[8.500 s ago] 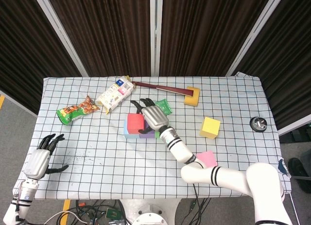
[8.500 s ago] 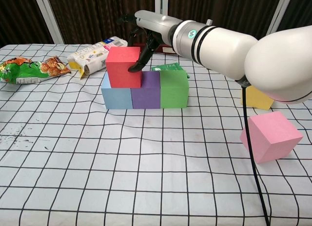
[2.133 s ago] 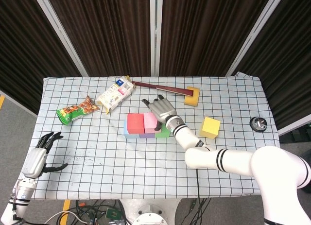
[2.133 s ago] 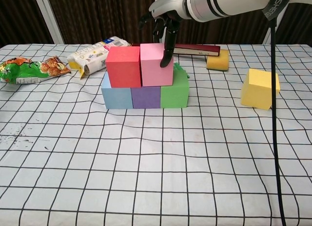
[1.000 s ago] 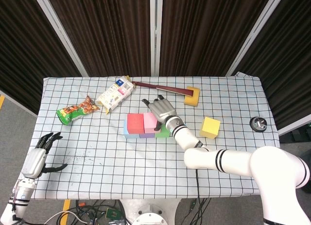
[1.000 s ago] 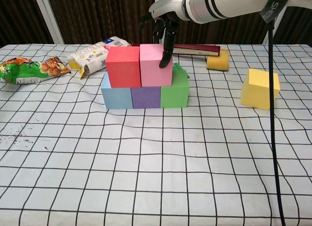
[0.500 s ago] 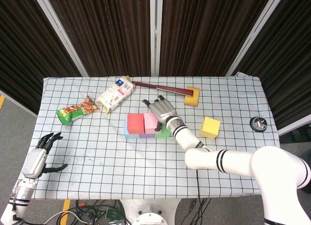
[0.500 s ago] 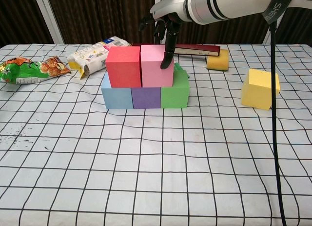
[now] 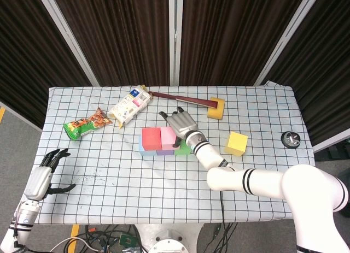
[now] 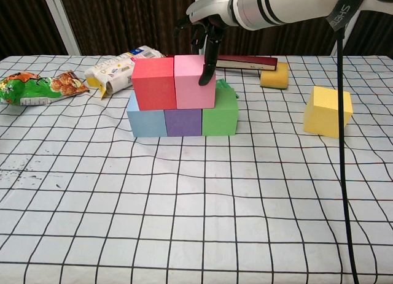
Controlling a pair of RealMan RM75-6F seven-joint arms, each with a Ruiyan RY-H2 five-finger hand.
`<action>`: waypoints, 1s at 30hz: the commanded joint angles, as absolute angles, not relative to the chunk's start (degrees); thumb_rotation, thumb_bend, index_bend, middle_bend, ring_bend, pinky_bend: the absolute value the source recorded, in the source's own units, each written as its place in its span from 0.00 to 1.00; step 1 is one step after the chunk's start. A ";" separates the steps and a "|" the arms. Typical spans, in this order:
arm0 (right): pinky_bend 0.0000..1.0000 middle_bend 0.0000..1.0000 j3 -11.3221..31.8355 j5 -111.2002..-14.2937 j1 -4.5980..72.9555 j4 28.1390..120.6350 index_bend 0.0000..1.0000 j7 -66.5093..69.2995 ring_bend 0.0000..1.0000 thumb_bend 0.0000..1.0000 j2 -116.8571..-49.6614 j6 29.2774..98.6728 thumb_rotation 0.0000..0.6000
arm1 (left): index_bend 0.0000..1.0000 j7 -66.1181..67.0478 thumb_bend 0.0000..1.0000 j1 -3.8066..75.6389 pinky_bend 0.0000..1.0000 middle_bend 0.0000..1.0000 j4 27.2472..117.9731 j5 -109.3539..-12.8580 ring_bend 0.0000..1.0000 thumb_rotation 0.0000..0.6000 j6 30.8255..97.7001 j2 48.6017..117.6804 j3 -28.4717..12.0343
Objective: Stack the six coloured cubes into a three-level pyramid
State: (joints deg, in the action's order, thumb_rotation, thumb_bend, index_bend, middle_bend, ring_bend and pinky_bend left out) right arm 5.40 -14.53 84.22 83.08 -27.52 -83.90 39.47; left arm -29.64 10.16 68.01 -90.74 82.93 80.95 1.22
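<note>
On the checked bench [image 9: 109, 171], the red cube [image 9: 151, 137] and pink cube [image 9: 169, 137] sit side by side on a lower row of cubes. The right hand [image 9: 182, 124] rests its fingers [image 9: 178, 144] against the pink cube. The yellow cube [image 9: 236, 143] stands apart. The left hand [image 9: 44, 176] hovers over the bench near its left edge, fingers spread.

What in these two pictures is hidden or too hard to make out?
- Left hand: seen only in the head view, at the table's edge; the chest view's frame leaves it out.
- Green packet: mostly hidden behind the green cube in the chest view.
- Round dark object: too small to identify in the head view.
</note>
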 commanded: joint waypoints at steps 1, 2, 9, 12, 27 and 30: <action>0.00 0.63 5.41 -14.42 84.22 83.02 0.00 -27.62 0.16 0.12 -83.99 39.51 1.00 | 0.08 -29.66 0.00 10.17 0.07 0.17 68.01 -90.74 0.04 1.00 82.93 80.95 1.19; 0.00 0.63 5.42 -14.41 84.21 82.98 0.00 -27.65 0.16 0.12 -84.04 39.52 1.00 | 0.08 -29.64 0.00 10.18 0.07 0.17 68.02 -90.76 0.04 1.00 82.93 80.94 1.19; 0.00 0.63 5.50 -14.27 84.02 82.58 0.00 -27.68 0.16 0.12 -84.39 39.30 1.00 | 0.08 -29.60 0.00 10.20 0.07 0.17 68.05 -90.73 0.04 1.00 82.85 80.91 1.19; 0.00 0.63 5.56 -14.21 83.96 82.44 0.00 -27.67 0.16 0.12 -84.43 39.20 1.00 | 0.08 -29.62 0.00 10.21 0.07 0.17 68.02 -90.71 0.04 1.00 82.81 80.91 1.20; 0.00 0.42 5.82 -15.18 83.34 82.32 0.00 -26.50 0.11 0.00 -83.89 37.26 1.00 | 0.08 -30.07 0.00 10.24 0.07 0.17 68.13 -90.52 0.04 1.00 82.74 80.89 1.04; 0.00 0.36 5.95 -15.57 83.22 82.39 0.00 -26.06 0.07 0.00 -83.71 37.02 1.00 | 0.08 -30.10 0.00 10.27 0.07 0.17 68.14 -90.52 0.04 1.00 82.66 80.89 1.06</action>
State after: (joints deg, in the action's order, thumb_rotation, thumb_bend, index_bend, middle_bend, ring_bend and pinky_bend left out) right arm 5.90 -15.47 83.26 82.36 -26.17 -83.77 37.09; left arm -30.09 10.27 68.14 -90.53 82.67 80.89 1.06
